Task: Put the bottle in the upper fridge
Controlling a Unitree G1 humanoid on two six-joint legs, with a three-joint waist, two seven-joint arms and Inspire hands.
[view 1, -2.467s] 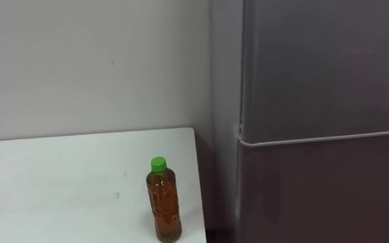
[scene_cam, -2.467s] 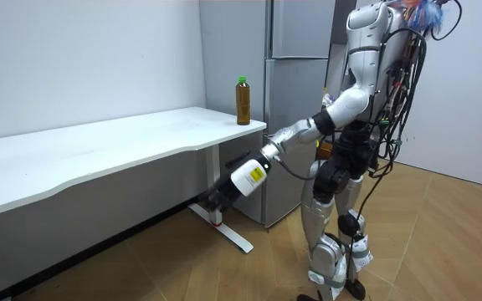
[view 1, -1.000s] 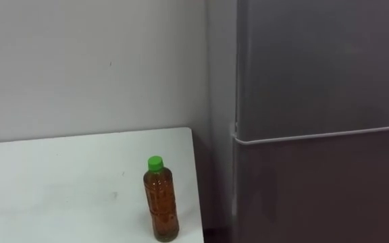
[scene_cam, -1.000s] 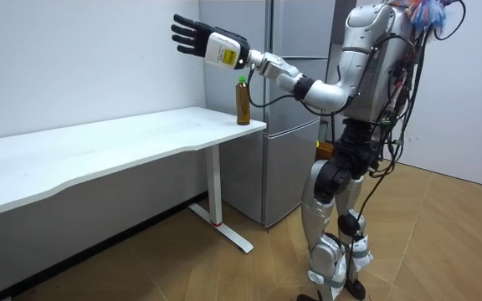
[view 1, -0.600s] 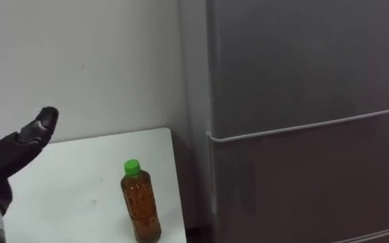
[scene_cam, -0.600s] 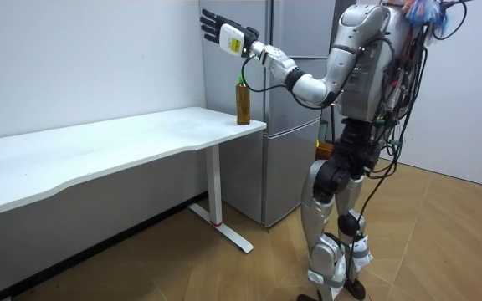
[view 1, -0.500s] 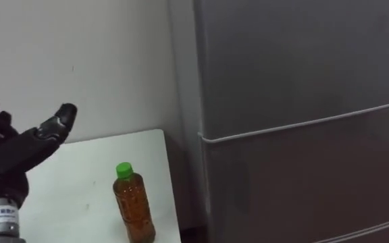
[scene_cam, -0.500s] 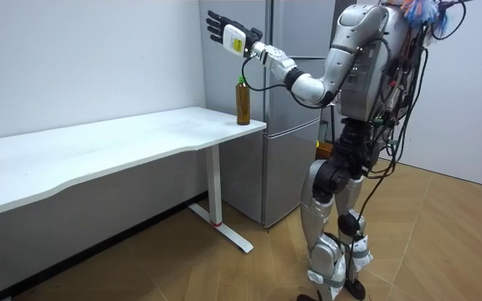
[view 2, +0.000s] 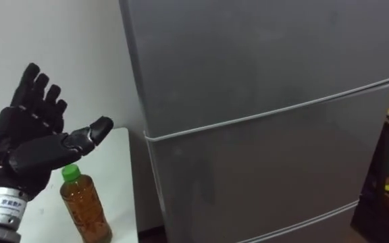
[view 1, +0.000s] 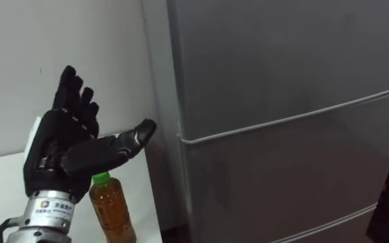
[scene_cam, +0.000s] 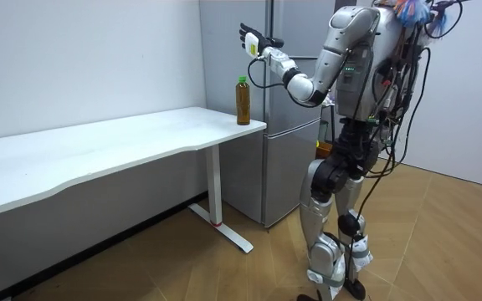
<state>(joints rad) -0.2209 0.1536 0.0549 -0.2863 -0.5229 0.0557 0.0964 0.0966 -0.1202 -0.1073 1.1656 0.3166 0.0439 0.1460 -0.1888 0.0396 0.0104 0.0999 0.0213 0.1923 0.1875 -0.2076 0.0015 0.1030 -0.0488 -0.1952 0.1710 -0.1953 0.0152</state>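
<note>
One bottle, partly behind left hand

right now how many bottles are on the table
1. The bottle stands upright at the white table's end by the fridge, just under the raised, open left hand in the eye views. Nothing looks likely to hide another.

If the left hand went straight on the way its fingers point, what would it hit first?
Probably the wall just beside the fridge. The open left hand points up and forward, above the bottle. Depth is unclear.
</note>
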